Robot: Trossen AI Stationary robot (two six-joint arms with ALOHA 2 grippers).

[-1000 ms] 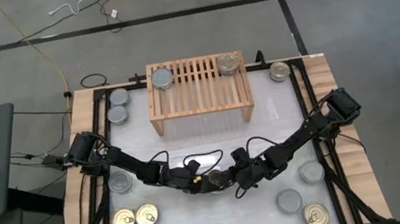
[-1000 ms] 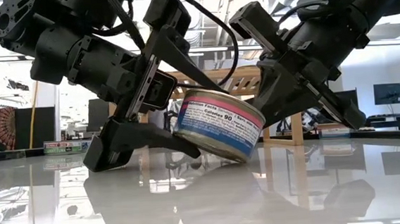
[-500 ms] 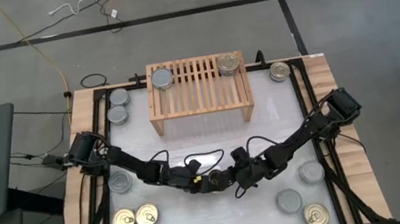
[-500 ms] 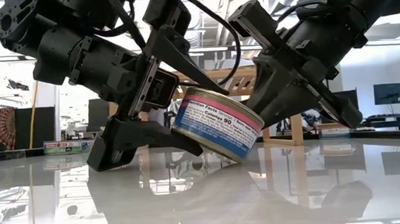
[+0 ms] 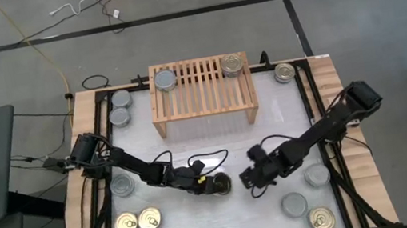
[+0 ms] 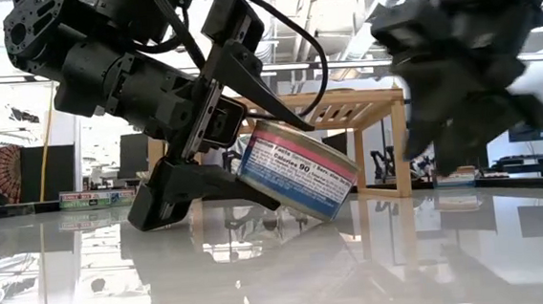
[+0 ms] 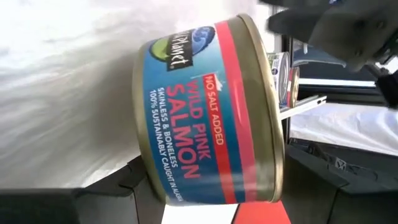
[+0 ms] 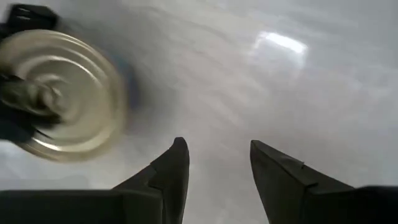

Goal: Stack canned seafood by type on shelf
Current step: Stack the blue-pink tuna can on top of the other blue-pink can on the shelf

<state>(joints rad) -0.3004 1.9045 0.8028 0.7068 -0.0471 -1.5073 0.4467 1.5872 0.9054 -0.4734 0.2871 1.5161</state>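
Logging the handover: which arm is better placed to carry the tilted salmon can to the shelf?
Left. The left gripper is shut on the salmon can, while the right gripper is open, empty and apart from it.

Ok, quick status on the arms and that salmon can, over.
Left gripper shut on salmon can, tilted at the tabletop. Right gripper open, apart from the can. Shelf path unobstructed.

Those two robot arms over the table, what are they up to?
They are sorting tins onto a wooden shelf, which holds two so far. The left hand grips a salmon can, tilted just above the table. The right hand is open and empty, a little apart from it. Other cans wait around the table's edges.
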